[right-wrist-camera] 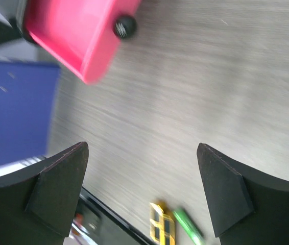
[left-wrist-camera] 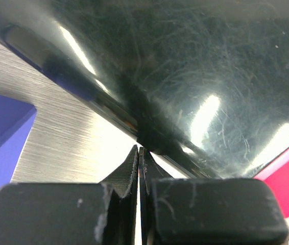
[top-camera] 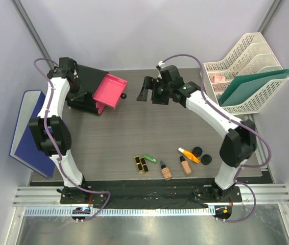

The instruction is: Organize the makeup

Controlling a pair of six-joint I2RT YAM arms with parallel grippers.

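now the pink drawer [top-camera: 110, 90] stands open from the black box [top-camera: 86, 76]. the left claw [left-wrist-camera: 139, 153] is shut on nothing, with its tips at the box's glossy side, likely bracing it. the right claw [right-wrist-camera: 142, 149] hangs wide and empty near the drawer's knob [right-wrist-camera: 124, 25]. the makeup lies close together on the surface [top-camera: 134, 127], at its near edge. i'd start with the lipsticks [top-camera: 141, 164]: come down straight and pinch across the narrow side.
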